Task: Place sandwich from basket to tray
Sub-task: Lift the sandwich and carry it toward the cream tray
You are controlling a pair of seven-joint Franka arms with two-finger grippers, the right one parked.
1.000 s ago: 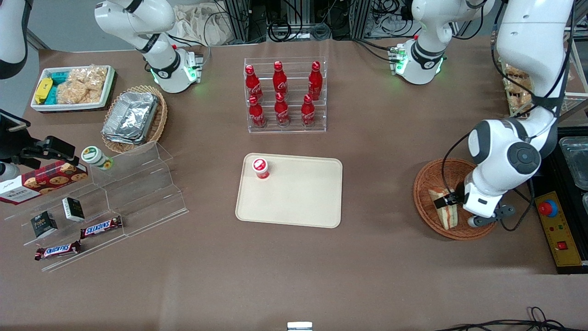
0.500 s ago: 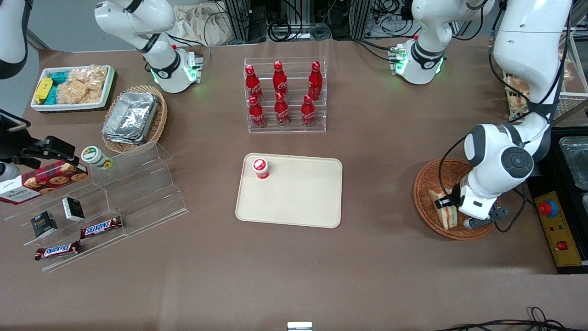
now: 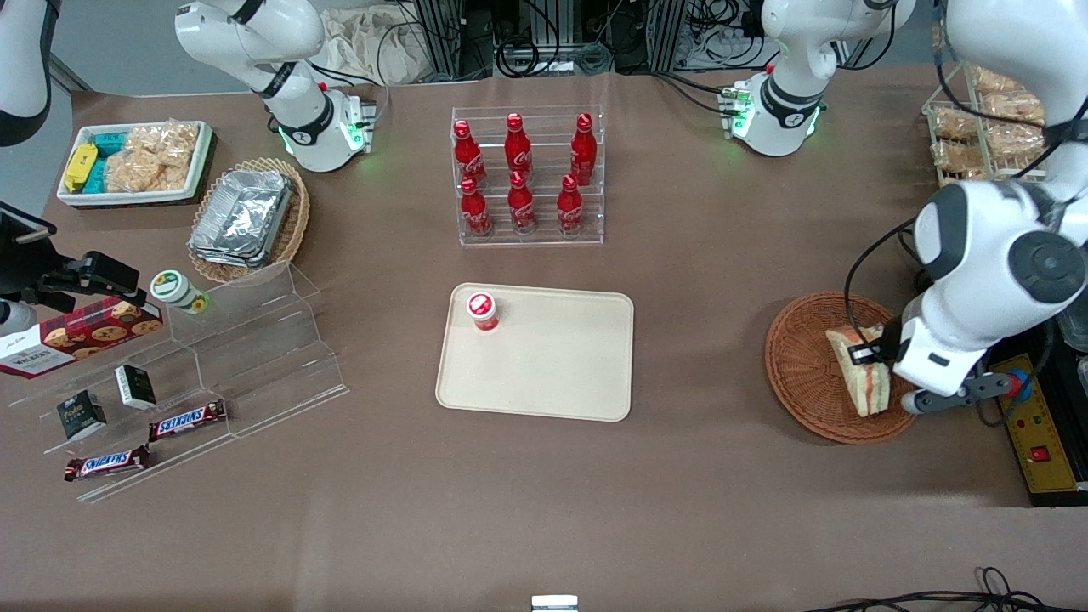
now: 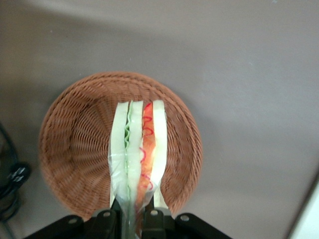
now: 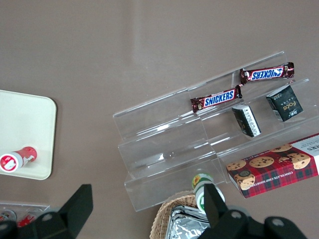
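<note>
Pincer (image 3: 875, 353) of the left arm is positioned over the basket (image 3: 799, 374) at the working arm's end of the desk (image 3: 714, 493), its two fingers pressed onto one end of the sandwich (image 3: 860, 374). In the left wrist view the pincer (image 4: 130, 216) clamps that end of the sandwich (image 4: 137, 149) between both fingers (image 4: 104, 219), and the wedge extends away from the fingers over the woven floor of the basket (image 4: 75, 144).

One sandwich is present. It stands on edge with its layers exposed: pale bread slices outermost and in the middle, one green layer and one orange-red layer between them. Its long axis runs away from the fingers. In the front view it lies on the side of the basket farther from the tray (image 3: 544, 382), one end pointing toward the front camera, the other away from it. Whether it touches the basket floor cannot be determined.

One tray lies near the middle of the desk, well apart from the basket, with one red-capped bottle (image 3: 482, 311) at one corner. Six red bottles (image 3: 520, 174) stand in one clear rack, farther from the front camera than the tray.
</note>
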